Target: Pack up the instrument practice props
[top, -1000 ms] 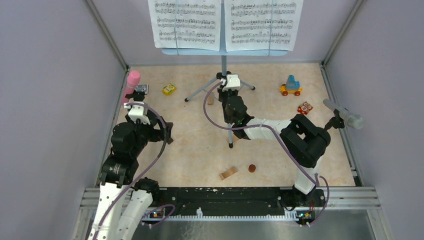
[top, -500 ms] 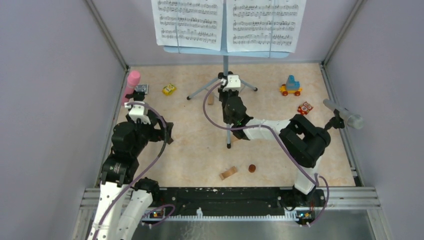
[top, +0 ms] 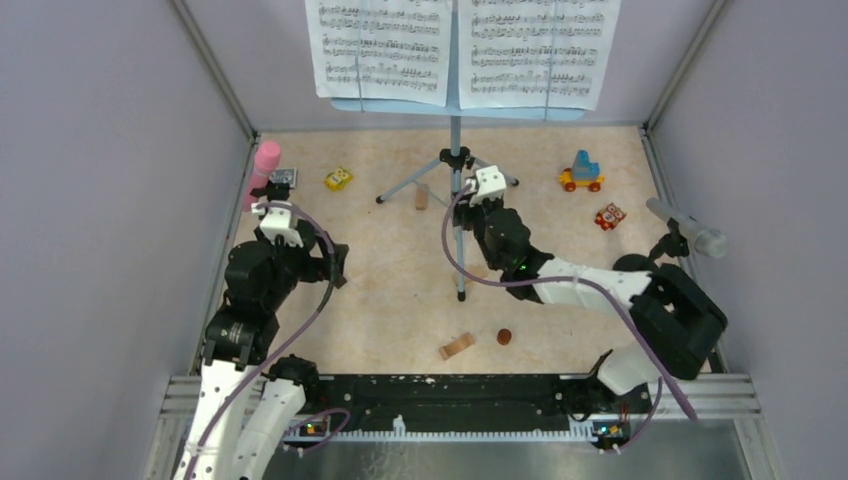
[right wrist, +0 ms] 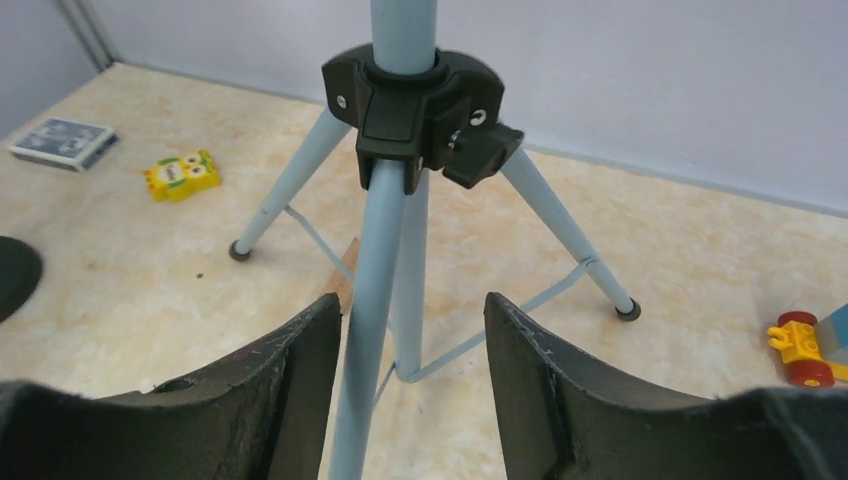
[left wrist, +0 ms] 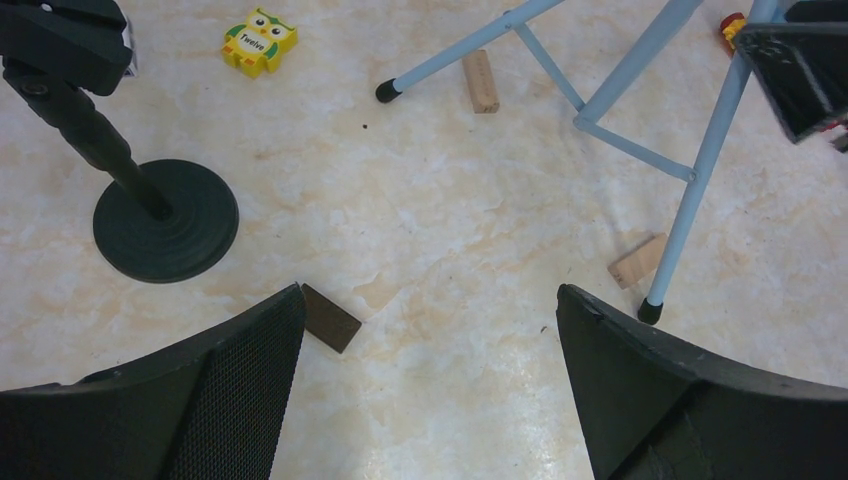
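The pale blue music rack (top: 455, 103) stands at the back on grey-blue tripod legs (top: 459, 230), holding two white sheet-music pages (top: 378, 50). My right gripper (top: 472, 200) is open beside the tripod. In the right wrist view its jaws (right wrist: 412, 330) straddle the front leg (right wrist: 372, 300) below the black hub (right wrist: 410, 105); the leg lies against the left finger. The pink microphone (top: 264, 165) stands in a holder at far left, whose round base (left wrist: 165, 220) shows in the left wrist view. The silver microphone (top: 690, 230) sits in a holder at the right wall. My left gripper (top: 290, 258) is open and empty (left wrist: 430, 390).
A yellow owl toy (top: 338, 179), a card box (top: 283, 178), a toy vehicle (top: 582, 172) and a red toy (top: 609, 216) lie on the floor. Wooden blocks lie near the tripod (top: 421, 197) and at the front (top: 457, 346). A flat brown block (left wrist: 330, 317) lies by my left finger.
The music stand and its pages have shifted a little to the right. My right arm has swung right, its elbow now further right. The left arm has not moved.
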You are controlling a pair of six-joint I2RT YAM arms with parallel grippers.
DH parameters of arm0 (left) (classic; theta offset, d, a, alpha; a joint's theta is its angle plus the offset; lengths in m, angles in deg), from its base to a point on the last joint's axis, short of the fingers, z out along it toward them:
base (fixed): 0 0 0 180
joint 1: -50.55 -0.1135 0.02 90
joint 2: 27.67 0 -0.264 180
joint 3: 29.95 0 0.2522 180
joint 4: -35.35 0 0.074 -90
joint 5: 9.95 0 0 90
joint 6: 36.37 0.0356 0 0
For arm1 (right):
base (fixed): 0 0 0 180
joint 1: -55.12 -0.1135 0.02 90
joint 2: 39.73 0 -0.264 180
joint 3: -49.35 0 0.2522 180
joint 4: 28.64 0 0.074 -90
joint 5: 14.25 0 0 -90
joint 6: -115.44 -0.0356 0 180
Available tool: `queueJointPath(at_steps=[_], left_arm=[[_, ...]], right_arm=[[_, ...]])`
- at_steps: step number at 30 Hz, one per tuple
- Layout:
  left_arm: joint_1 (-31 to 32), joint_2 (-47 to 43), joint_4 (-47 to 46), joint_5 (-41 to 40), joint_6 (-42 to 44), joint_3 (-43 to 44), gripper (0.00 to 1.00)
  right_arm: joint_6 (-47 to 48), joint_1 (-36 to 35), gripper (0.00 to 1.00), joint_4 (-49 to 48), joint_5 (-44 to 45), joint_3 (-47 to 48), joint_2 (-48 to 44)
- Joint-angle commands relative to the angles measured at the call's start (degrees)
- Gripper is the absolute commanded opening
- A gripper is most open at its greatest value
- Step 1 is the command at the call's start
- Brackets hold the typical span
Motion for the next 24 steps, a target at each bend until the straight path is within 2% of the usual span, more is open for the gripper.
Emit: queueJointPath(at_steps=[1,4,7,9,11,15,18,24], left_arm=[[0.17,2.12,-2.25,0.76,0.06,0.56,0.99],[0.17,6.28,1.17,1.11,-0.23,4.91,0.99],[0.17,11.31,6.1,1.4,-1.04,10.3,0.99],[0.17,14.07,9.87,2.1,-1.08,13.95,0.99],[0.17,15.45,12.54,2.32,-1.91,16.58,0.99],[0.17,15.63,14.83,5.69,-4.75,19.91,0.98],[0.17,16.01,16.88,8.72,-6.18,22.57,0.99],[0.17,18.04,20.67,11.5,-8.11,30.91,0.98]], right_arm=[[-8.11,0.21,0.56,14.71,-5.97,-2.06,-13.02],[-17.96,0.61,0.58,36.81,-8.24,0.03,-20.63],[-27.07,1.35,0.62,62.7,-10.78,7.94,-23.99],[-29.77,1.38,0.69,74.45,-13.71,11.38,-25.28],[-32.69,1.38,0.81,82.31,-16.07,12.9,-27.66],[-38.11,1.38,0.85,92.74,-19.94,15.38,-32.49],[-41.83,1.38,0.88,97.3,-17.58,16.59,-36.72],[-42.62,1.38,0.89,93.24,-18.78,14.97,-44.41]])
